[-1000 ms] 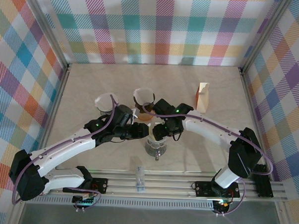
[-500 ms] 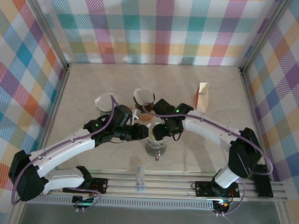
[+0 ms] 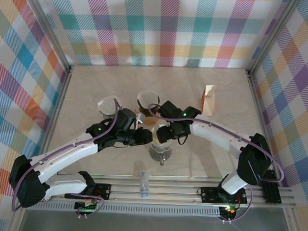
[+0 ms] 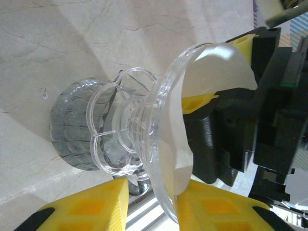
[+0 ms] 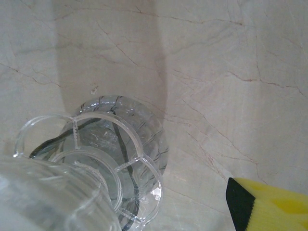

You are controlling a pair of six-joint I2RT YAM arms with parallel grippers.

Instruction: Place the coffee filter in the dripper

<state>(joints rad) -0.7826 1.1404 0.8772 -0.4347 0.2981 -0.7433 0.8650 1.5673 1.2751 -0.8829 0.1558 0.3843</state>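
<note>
Left end effector [image 4: 151, 204] now partly closed at dripper [image 4: 159, 120], filter [image 4: 216, 67] inside

From above, the left hand [image 3: 144, 137] and right hand [image 3: 164, 132] cover most of the dripper [image 3: 158, 145]. At the left wrist, the left fingers [image 4: 91, 209] run off the bottom edge, and the coffee filter [image 4: 216, 67] masks the right fingers. At the right wrist, the dripper's cone is blurred and cropped.
</note>
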